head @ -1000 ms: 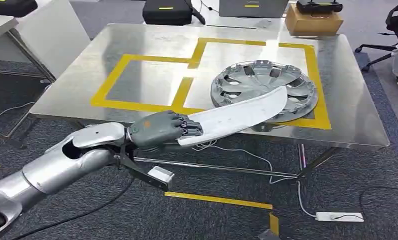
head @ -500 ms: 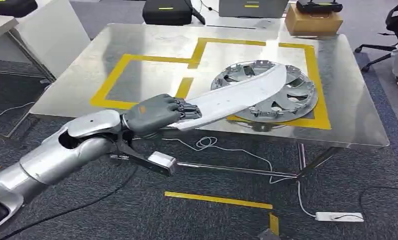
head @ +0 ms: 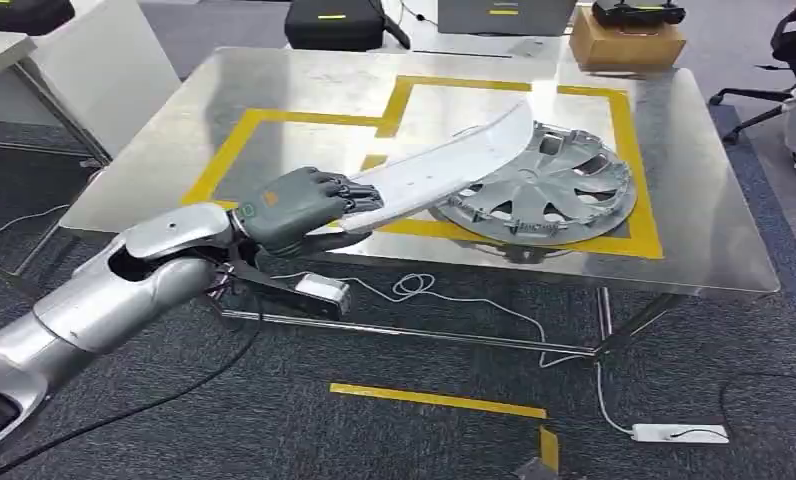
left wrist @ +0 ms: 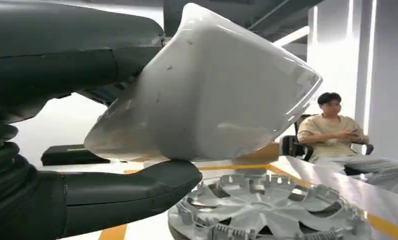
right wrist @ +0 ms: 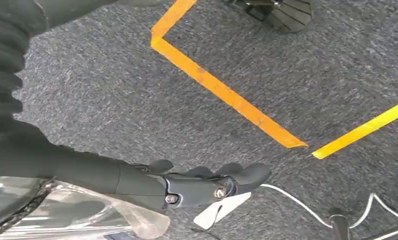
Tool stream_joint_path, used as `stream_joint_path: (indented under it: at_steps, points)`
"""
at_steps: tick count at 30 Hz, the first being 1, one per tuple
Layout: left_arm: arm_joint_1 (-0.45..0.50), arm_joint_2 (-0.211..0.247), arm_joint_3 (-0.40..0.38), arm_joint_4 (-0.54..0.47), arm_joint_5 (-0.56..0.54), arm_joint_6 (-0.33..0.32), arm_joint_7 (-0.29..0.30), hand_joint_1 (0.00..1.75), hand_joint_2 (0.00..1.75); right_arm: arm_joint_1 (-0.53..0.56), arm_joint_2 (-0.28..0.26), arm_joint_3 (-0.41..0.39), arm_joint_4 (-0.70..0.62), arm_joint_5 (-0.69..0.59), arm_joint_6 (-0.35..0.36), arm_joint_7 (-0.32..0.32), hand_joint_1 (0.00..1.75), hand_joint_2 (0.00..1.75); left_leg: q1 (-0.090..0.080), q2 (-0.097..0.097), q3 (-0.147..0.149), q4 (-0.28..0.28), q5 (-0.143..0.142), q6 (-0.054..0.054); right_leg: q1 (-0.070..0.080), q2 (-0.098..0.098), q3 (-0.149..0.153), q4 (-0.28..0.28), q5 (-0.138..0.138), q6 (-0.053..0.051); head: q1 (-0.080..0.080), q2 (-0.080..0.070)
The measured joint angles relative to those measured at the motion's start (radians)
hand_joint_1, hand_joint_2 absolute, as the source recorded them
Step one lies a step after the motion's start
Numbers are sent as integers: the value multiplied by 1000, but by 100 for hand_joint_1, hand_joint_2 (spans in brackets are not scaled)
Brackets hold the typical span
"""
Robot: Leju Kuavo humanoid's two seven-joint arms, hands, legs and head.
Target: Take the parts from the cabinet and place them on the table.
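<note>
Left hand [head: 292, 207] grips white curved part [head: 444, 170] by near end, long axis running away-right over bench [head: 304, 80], far tip above hubcap [head: 554, 190]; right hand [right wrist: 207, 186] hangs over floor, looks empty, fingers only loosely curled.

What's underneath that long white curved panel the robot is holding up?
Under the long white curved plastic panel, gripped by the left hand, lies a silver spoked hubcap on the shiny metal table with yellow tape. The panel covers the hubcap's left edge.
</note>
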Motion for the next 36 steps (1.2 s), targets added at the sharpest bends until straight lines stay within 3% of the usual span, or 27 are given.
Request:
stream_joint_path:
  at_steps: [1,2,3,5,6,7,8,10,11,12,13,14,17,18,20,21,22,23,25,26,27,28,29,31,32,33,36]
  points:
    - [-4,-1,5,4,-1,1,1,175,175,-1,0,0,-3,0,1,0,0,175,14,3,16,-24,14,7,2,0,-9,1,-5,2,-1,0]
    - [-10,-3,9,7,0,3,0,175,175,-3,0,0,-4,1,1,-2,0,175,12,7,25,-37,16,8,3,-2,-17,21,-15,3,3,0]
    - [-19,-3,11,14,-1,5,0,175,175,-7,0,0,-4,0,1,-1,0,175,14,8,28,-37,16,11,4,-1,-50,84,-43,4,6,0]
    - [-18,-3,11,27,-4,5,1,175,175,-5,0,0,-4,0,3,-1,0,175,15,10,32,-36,9,11,-2,-2,-144,257,-98,12,3,0]
    - [-17,-3,11,35,-5,5,1,175,175,-1,0,0,-4,0,4,0,0,175,15,9,34,-35,5,10,-4,-3,-182,314,-104,17,5,0]
    - [-16,-4,10,40,-5,5,1,175,175,2,0,0,-4,0,5,0,0,175,17,6,38,-31,-1,5,-6,-4,-197,322,-89,20,5,0]
    - [-16,-5,10,45,-5,5,1,175,175,2,-1,0,-4,0,4,0,0,175,21,4,44,-26,-10,0,-9,-5,-185,283,-51,22,5,0]
    - [-16,-5,11,50,-5,5,1,175,175,1,-1,0,-4,0,4,0,0,175,33,3,64,-8,-39,-16,-16,-10,-103,103,58,32,5,0]
    - [-18,-5,11,53,-5,5,1,175,175,0,-1,1,-4,0,5,0,0,175,33,3,65,1,-55,-28,-13,-10,-88,79,30,43,7,0]
    - [-20,-4,13,55,-5,7,1,175,175,0,5,2,-4,1,5,-1,0,175,25,1,50,19,-66,-35,-15,-8,-67,63,16,37,22,0]
    - [-20,-4,13,57,-6,7,1,175,175,-7,5,2,-6,0,5,0,0,175,24,0,43,22,-65,-37,-15,-5,-74,72,3,10,17,0]
    - [-18,-4,13,59,-6,7,1,175,175,-3,5,2,-6,0,5,1,0,175,23,0,44,20,-67,-39,-11,-4,-77,77,-3,1,-1,0]
    - [-18,-5,15,62,-6,8,1,175,175,0,5,2,-7,1,5,0,0,175,29,3,48,49,-94,-51,-12,2,-59,75,-24,-26,-7,0]
    - [-20,-5,16,63,-5,10,1,175,175,0,5,2,-7,1,5,0,0,175,29,4,12,114,-117,-55,-12,3,-52,73,-28,-31,-12,0]
    - [-16,-5,14,67,-6,10,1,175,175,2,5,2,-7,0,5,0,0,175,29,4,-93,284,-173,-58,-9,5,-40,71,-39,-34,-11,0]
    - [-10,-4,13,71,-6,10,1,175,175,6,5,2,-7,1,5,0,0,175,29,4,-143,351,-181,-56,-7,5,-32,71,-46,-35,-11,0]
    - [-5,-4,12,73,-6,10,1,175,175,9,5,2,-7,1,5,0,0,175,28,4,-174,370,-160,-51,-3,6,-21,71,-54,-36,-10,0]
    - [-4,-4,12,76,-6,10,1,175,175,10,5,2,-7,1,5,0,0,175,25,4,-178,347,-117,-44,1,7,-9,71,-62,-37,-11,0]
    - [-7,-3,13,78,-6,10,1,175,175,7,5,2,-7,1,5,0,0,175,11,3,-145,191,28,-11,13,8,23,67,-78,-39,-11,0]
    - [-10,-3,14,78,-6,10,1,175,175,7,5,2,-7,1,5,0,0,175,0,4,-130,120,73,14,14,8,34,62,-85,-40,-11,0]
    - [-8,-3,14,80,-4,10,1,175,175,9,11,2,-7,2,6,-1,0,175,-2,8,-120,125,59,31,12,5,44,52,-86,-37,9,0]
    - [-12,-3,13,80,-5,9,1,175,175,6,8,1,-7,1,5,1,0,175,-8,7,-113,104,67,39,6,7,45,42,-82,-27,9,0]
    - [-14,-2,14,81,-3,10,1,175,175,3,8,2,-8,2,6,-1,0,175,-16,6,-106,85,64,45,4,3,49,31,-80,-22,-2,0]
    - [-18,-3,16,81,-3,11,1,175,175,5,8,3,-8,2,7,0,0,175,-12,8,-64,19,40,55,10,-2,53,42,-66,-9,-1,0]
    - [-17,-8,18,81,-3,12,0,175,175,2,7,3,-9,2,7,0,0,175,1,11,-45,2,46,36,10,-3,36,54,-79,-8,-1,0]
    - [-19,-8,18,82,-1,14,0,175,175,-4,7,3,-9,2,6,-1,0,175,3,10,-36,-3,47,33,13,-1,20,86,-91,-1,5,0]
    - [-15,-8,16,85,1,18,-2,175,175,-9,5,3,-9,2,7,0,0,175,4,8,-28,0,36,26,7,-3,-104,278,-165,10,5,0]
